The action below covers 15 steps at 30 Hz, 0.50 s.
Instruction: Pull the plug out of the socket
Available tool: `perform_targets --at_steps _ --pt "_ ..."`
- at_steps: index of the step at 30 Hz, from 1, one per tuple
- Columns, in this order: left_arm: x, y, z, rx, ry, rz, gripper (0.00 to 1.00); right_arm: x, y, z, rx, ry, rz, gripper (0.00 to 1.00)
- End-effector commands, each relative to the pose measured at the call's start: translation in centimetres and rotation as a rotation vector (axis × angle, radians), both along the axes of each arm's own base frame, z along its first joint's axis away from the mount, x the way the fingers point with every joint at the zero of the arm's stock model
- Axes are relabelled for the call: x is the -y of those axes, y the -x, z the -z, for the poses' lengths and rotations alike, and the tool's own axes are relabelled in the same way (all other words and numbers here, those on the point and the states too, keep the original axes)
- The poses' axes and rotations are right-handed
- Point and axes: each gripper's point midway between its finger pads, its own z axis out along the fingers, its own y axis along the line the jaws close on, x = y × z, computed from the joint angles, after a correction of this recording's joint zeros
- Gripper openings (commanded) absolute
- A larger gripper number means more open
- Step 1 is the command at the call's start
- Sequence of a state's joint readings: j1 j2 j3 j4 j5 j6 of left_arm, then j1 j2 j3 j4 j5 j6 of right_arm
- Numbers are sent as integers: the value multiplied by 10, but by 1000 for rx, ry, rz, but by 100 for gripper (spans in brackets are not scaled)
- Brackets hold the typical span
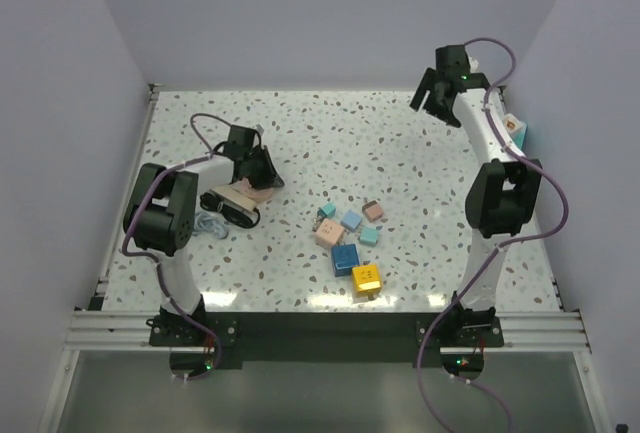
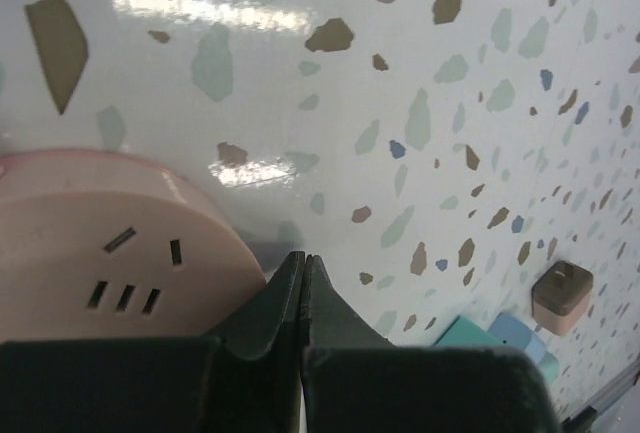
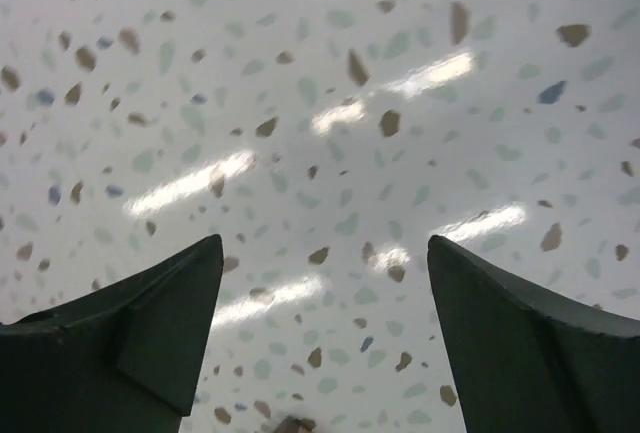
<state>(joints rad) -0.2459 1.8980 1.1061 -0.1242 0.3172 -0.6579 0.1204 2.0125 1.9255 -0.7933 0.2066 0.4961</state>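
The socket (image 1: 235, 194), a cream-beige power strip, lies at the table's left, partly under my left arm. Its rounded pinkish end with outlet slots fills the lower left of the left wrist view (image 2: 110, 253). A black plug (image 1: 243, 214) sits on the strip's near side, and its thin cord (image 1: 208, 223) coils just left of it. The plug is out of the wrist views. My left gripper (image 1: 262, 176) (image 2: 303, 259) is shut and empty, its tips right beside the strip's rounded end. My right gripper (image 1: 432, 103) (image 3: 320, 253) is open and empty, high over bare table at the far right.
Several small toy cubes (image 1: 350, 238) lie mid-table, including a blue one (image 1: 345, 259) and a yellow one (image 1: 366, 277). Some show at the lower right of the left wrist view (image 2: 560, 296). A small white and teal box (image 1: 516, 127) sits at the right wall.
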Motion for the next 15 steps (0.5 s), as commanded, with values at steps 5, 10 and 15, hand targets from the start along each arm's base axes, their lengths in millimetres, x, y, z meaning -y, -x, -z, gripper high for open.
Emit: perform_targets --at_steps 5,10,15 --pt "-68 21 32 -114 -210 -110 0 113 -17 -5 11 202 390 99" --pt "-77 16 18 -74 -208 -111 0 150 -23 -5 59 209 518 99" --pt "-76 4 2 -23 -188 -108 0 176 -21 -14 101 293 630 99"
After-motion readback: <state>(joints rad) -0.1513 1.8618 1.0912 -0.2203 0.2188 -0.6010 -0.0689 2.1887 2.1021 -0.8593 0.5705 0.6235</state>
